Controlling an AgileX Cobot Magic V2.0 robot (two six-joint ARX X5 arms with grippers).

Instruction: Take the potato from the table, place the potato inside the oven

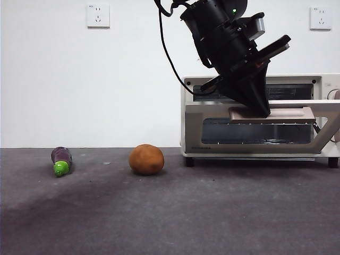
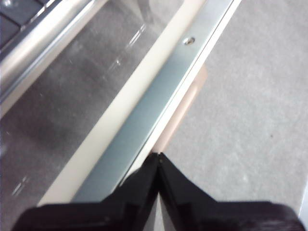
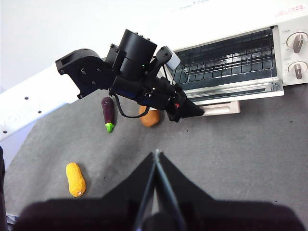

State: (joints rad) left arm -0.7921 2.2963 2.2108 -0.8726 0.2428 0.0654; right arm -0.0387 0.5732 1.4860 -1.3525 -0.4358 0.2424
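The potato, a roundish orange-brown lump, lies on the table to the left of the oven. The oven's door hangs partly open, and the wire rack shows inside. My left gripper is shut, with its tip on the door's front edge by the beige handle. My right gripper is shut and empty, high above the table in front of the oven.
A small purple eggplant with a green cap lies left of the potato. A yellow lump lies nearer the table's front left. Two knobs sit on the oven's right side. The left arm reaches down to the oven's door.
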